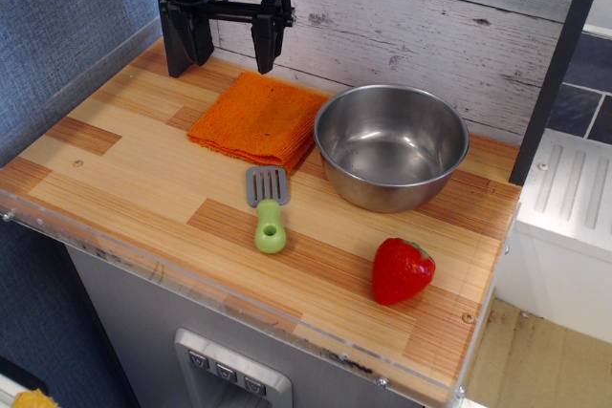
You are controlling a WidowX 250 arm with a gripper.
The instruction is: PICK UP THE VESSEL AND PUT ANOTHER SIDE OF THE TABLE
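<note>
Closest to the camera, the table (124, 188) is light wood planks with darker strips and a clear acrylic front lip. A toy strawberry (401, 269) and a green-handled spatula (268, 207) sit well forward of the gripper (228, 43). The orange cloth (258, 117) lies just below it, the vessel (390, 145) off to its right. Jaws hang apart, empty, before whitewashed boards (430, 16).

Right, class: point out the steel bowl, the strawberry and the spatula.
steel bowl (390, 155), main camera view, on its inner floor.
strawberry (401, 270), main camera view, on its red body.
spatula (270, 227), main camera view, on its green handle.
</note>
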